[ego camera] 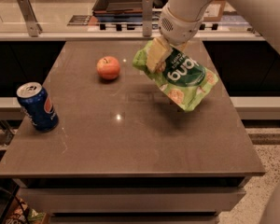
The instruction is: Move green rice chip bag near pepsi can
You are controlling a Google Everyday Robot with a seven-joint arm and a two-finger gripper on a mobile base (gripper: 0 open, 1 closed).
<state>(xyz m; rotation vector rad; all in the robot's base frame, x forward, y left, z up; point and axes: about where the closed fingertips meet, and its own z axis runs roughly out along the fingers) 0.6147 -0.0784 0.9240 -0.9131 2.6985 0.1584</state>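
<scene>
The green rice chip bag (184, 80) hangs tilted in the air over the right middle of the brown table (130, 139), its shadow on the surface below it. My gripper (158, 55) is shut on the bag's upper left corner, with the white arm coming down from the top right. The pepsi can (37, 107) stands upright near the table's left edge, far to the left of the bag.
A red apple (108, 67) sits on the table between the can and the bag, towards the back. A counter with a dark tray (123, 1) and metal posts runs behind the table. The floor shows at right.
</scene>
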